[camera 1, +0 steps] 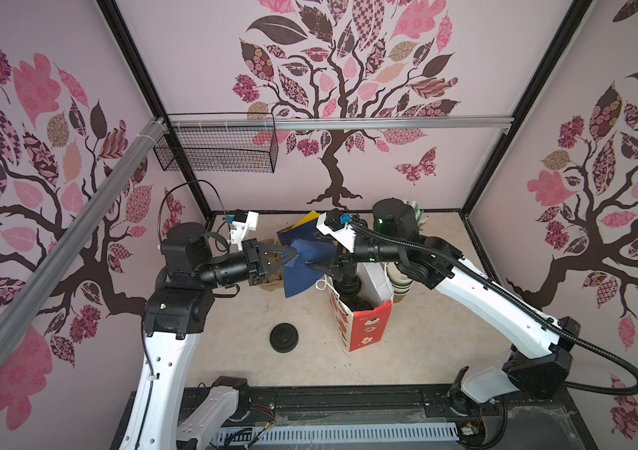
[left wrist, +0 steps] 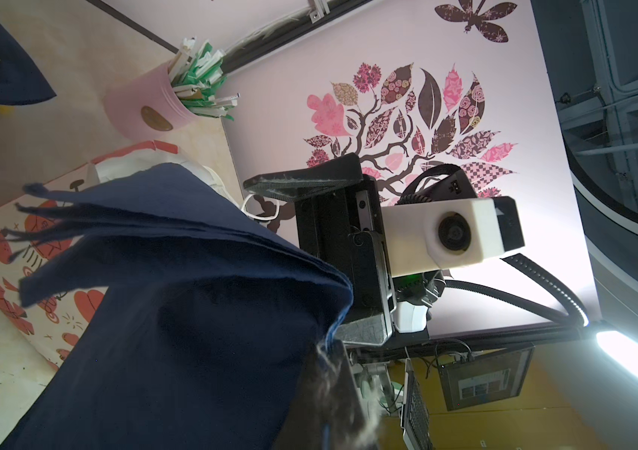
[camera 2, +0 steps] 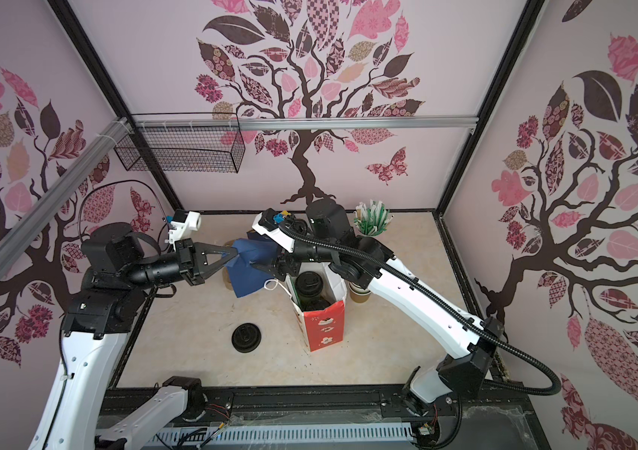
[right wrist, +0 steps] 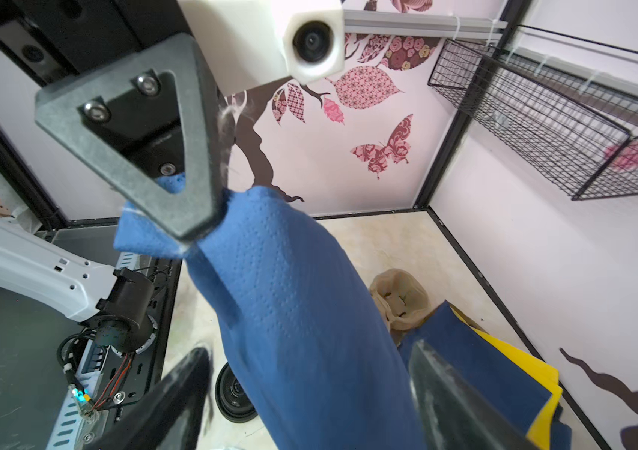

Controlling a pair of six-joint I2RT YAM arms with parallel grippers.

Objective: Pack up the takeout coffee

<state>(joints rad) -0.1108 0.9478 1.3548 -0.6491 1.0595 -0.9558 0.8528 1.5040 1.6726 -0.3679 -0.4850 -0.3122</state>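
Bimanual workspace in both top views and both wrist views. The left end effector (camera 1: 294, 253) is closed on the upper corner of a blue paper napkin (camera 1: 305, 265), which is held above the surface (camera 1: 426, 343) and hangs down from the grip; the clamped corner is seen close up in the right wrist view (right wrist: 192, 230). The right end effector (camera 1: 321, 269) is open, its fingers (right wrist: 177, 401) spread to either side of the hanging napkin (right wrist: 290, 311) without being clamped on it. The takeout coffee (camera 2: 309, 282) is stood inside the open red-and-white paper bag (camera 2: 325, 327), just beside the napkin and below the right end effector; black sip lids are seen through the bag's mouth, the cup bodies being largely hidden by its walls. A loose black lid (camera 2: 246, 337) is laid flat on the surface, apart from the bag. Nested lidless cups (camera 2: 360, 292) are placed just behind the bag, and a pink holder of wrapped straws (left wrist: 146, 105) near the back wall. A stack of blue and yellow napkins (right wrist: 485, 362) is laid beside a brown molded-pulp cup carrier.
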